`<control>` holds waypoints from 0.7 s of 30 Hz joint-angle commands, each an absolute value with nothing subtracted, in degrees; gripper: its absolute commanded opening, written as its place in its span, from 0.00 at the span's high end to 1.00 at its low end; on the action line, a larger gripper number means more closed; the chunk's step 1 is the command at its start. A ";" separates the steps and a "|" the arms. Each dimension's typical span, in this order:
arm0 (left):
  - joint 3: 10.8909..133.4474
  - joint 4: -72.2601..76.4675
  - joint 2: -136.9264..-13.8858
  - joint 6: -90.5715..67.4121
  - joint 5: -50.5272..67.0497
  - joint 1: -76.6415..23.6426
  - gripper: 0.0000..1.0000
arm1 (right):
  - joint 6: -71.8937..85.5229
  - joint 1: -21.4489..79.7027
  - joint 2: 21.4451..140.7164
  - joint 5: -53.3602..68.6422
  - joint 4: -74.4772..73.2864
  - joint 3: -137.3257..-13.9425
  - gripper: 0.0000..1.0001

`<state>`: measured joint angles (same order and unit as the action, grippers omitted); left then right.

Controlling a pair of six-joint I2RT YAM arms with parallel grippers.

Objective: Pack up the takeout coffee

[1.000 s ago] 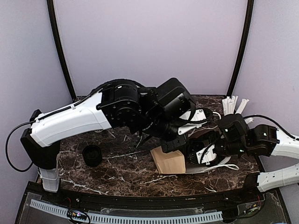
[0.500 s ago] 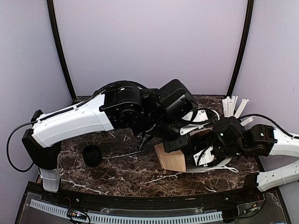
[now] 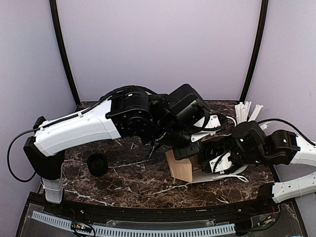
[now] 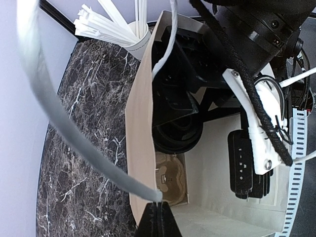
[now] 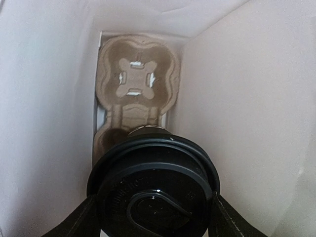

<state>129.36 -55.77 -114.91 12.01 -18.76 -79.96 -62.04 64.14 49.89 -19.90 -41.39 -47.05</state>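
Note:
The takeout coffee point(image 5: 155, 190), a black cup with a round black lid, is held between my right gripper's point(image 5: 155, 210) fingers inside the brown paper bag point(image 3: 179, 168). It hangs above a cardboard cup carrier point(image 5: 136, 84) on the bag's bottom, over the near empty socket. My left gripper point(image 4: 159, 210) is shut on the bag's white handle point(image 4: 74, 133) and holds the mouth open. In the left wrist view the cup point(image 4: 177, 134) and the right gripper are well inside the bag point(image 4: 140, 113). From the top view the cup is hidden.
A white cup of white stirrers point(image 3: 244, 112) stands at the back right, close behind the bag. A round black cup-like thing point(image 3: 97, 164) sits on the marble table point(image 3: 133, 182) at the left. The two arms crowd together over the bag.
The bag has been drawn more upright and looks narrower from above. My right gripper with the cup has moved slightly sideways.

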 commanded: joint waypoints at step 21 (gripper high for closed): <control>124.93 -50.07 -112.95 12.22 -15.00 -80.26 1.00 | -60.02 64.79 52.63 -24.34 -37.98 -45.69 0.66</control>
